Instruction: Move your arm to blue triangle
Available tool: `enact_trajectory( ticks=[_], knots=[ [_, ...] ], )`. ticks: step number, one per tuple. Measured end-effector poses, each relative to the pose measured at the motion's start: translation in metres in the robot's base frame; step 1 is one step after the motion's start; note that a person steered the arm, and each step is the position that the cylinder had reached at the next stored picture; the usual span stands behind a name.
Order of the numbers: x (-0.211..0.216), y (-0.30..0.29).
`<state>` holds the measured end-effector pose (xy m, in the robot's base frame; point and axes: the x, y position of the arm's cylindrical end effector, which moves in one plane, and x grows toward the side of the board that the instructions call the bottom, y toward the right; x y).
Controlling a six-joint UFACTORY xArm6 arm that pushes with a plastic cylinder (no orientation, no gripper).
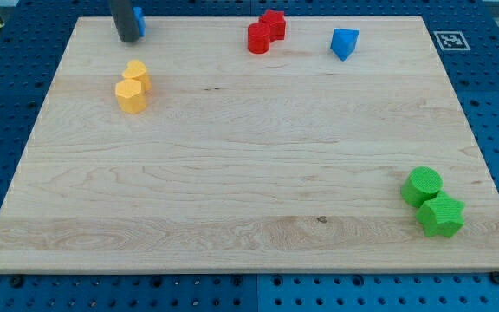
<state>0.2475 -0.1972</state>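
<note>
Eight blocks are sitting on the wooden board (232,173): two blue ones, a triangle (344,42) and another mostly hidden (139,21), two red, a cylinder (258,37) and a star (274,23), two yellow (136,74) (131,95), and two green, a cylinder (422,185) and a star (441,216).
</note>
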Motion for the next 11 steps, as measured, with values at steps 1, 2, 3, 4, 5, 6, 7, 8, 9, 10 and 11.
enact_trajectory(
  ticks=[1, 2, 3, 4, 5, 6, 7, 8, 9, 10, 11],
  knots=[
    [0.018, 0.023],
    [0.03, 0.062],
    [0.041, 0.119],
    [0.06, 0.189],
    [0.081, 0.273],
    [0.091, 0.354],
    [0.081, 0.404],
    [0.049, 0.419],
    [0.015, 0.415],
    [-0.01, 0.401],
    [-0.013, 0.391]
  ],
)
